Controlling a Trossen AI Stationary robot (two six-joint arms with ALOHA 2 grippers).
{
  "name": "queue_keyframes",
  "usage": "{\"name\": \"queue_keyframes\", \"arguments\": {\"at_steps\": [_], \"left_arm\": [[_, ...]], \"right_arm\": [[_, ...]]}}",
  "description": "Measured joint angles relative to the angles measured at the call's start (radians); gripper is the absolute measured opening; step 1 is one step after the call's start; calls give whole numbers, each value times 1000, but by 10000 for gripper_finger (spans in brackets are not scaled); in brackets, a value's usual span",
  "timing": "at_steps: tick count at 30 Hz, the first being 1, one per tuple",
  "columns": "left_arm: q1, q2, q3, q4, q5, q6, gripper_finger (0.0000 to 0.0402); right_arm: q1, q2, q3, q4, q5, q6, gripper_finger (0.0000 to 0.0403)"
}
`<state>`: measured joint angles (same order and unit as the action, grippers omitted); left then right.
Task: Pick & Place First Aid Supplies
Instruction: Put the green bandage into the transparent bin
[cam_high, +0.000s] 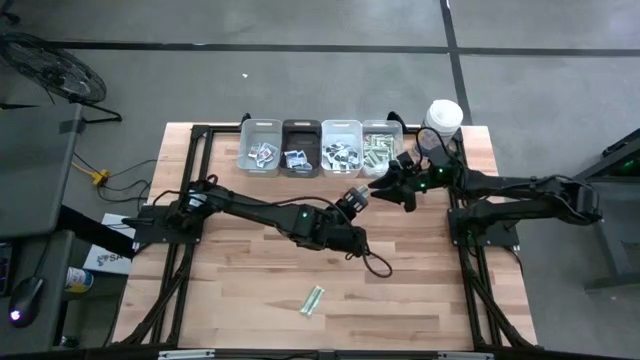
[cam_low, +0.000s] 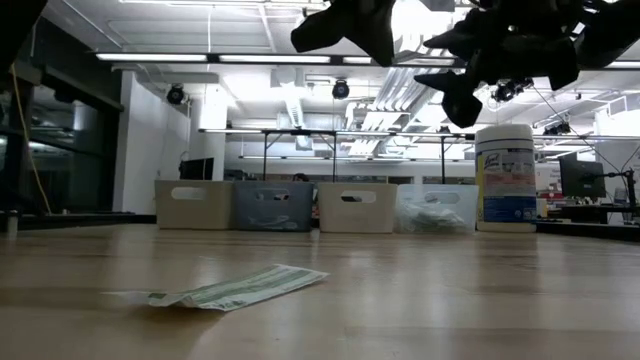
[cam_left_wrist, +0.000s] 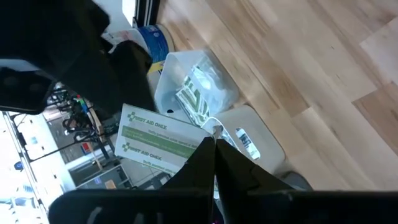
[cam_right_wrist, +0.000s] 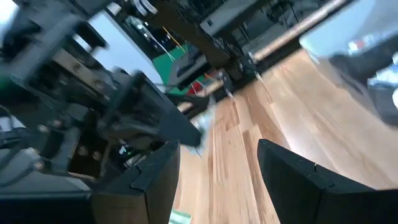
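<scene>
Wooden tabletop under bright workshop lights, four bins (cam_high: 320, 146) along the far edge. Left gripper (cam_left_wrist: 214, 138) raised, pinched shut on a green-and-white packet (cam_left_wrist: 158, 142), clear bin of matching strips (cam_left_wrist: 196, 93) just beyond the fingertips. Right gripper (cam_right_wrist: 217, 163) half open, empty, facing the left one. Best carried on over that bin, released low. Another green packet (cam_high: 314, 300) well behind, near the table's front.

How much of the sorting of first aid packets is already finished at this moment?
Mostly finished: the four bins at the table's far edge already hold packets. In hand: the left end effector is shut on a green-and-white packet, raised near the rightmost bin; the right end effector waits open, facing it. Left: one green-and-white strip on the table's near side.
</scene>
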<state>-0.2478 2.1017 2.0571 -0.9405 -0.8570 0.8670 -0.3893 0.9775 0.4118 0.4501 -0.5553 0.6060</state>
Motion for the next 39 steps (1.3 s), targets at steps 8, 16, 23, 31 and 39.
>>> {"name": "queue_keyframes", "arguments": {"at_steps": [8,16,23,31,39], "left_arm": [[5,0,0,2,0,0,0],[19,0,0,7,6,-2,0],[19,0,0,7,13,-2,0],[19,0,0,7,13,-1,0],[19,0,0,29,14,-1,0]], "right_arm": [[8,10,0,74,2,15,209],[52,89,0,145,45,6,209],[53,103,0,161,56,-5,182],[53,103,0,183,85,-27,112],[53,103,0,184,78,-46,20]]}}
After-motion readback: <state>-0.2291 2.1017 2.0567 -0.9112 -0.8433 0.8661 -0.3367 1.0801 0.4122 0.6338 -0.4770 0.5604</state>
